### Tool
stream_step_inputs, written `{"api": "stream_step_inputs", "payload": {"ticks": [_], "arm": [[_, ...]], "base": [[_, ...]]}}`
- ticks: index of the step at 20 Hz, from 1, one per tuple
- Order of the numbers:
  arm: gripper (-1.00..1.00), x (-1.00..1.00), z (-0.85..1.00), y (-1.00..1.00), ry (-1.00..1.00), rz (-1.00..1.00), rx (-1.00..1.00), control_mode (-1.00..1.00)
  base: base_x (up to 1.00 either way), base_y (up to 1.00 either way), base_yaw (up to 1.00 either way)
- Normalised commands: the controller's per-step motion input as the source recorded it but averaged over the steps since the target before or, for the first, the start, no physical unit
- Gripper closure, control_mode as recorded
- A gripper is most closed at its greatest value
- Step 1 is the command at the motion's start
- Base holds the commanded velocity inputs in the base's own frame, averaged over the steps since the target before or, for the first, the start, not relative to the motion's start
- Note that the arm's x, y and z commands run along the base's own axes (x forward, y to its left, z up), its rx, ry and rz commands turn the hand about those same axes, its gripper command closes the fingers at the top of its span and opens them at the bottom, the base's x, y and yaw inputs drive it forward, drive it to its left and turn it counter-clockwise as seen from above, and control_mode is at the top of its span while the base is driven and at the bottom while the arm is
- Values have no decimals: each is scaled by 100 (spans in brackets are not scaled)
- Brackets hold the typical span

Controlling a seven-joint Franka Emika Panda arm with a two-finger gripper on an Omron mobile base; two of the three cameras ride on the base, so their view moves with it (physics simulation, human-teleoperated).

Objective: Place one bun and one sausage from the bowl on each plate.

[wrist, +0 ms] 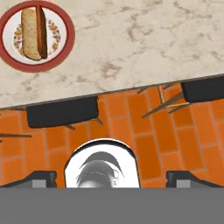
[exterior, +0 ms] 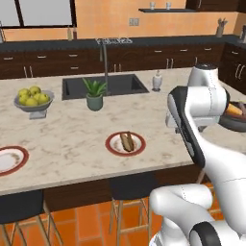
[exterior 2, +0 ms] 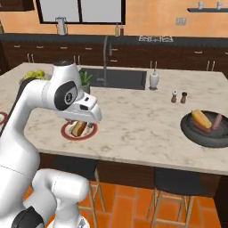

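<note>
Counting stock for you: centre plate (exterior: 114,146) holds bun (wrist: 30,33) and sausage (wrist: 41,31); lower-left plate (exterior: 20,162) bare; bowl (exterior 2: 196,133), right edge, keeps one each. Gripper (wrist: 111,178) spread, empty.

A home kitchen: marble island (exterior: 72,139) with sink (exterior: 103,85), dark cabinets (exterior: 57,62)

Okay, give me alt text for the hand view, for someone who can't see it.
Looking down past the open gripper, a red-rimmed plate holding one bun and one sausage side by side sits on a marble counter. Below the counter's edge are two dark stools on an orange tile floor.
</note>
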Motion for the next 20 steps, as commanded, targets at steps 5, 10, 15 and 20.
{"api": "stream_step_inputs", "payload": {"ticks": [5, 10, 15, 20], "arm": [[-100, 0, 0, 0, 0, 0, 0, 100], [-100, 0, 0, 0, 0, 0, 0, 100], [-100, 0, 0, 0, 0, 0, 0, 100], [-100, 0, 0, 0, 0, 0, 0, 100]], "base": [[5, -99, -7], [21, -95, 0], [32, -83, 1], [33, -38, 0]]}}
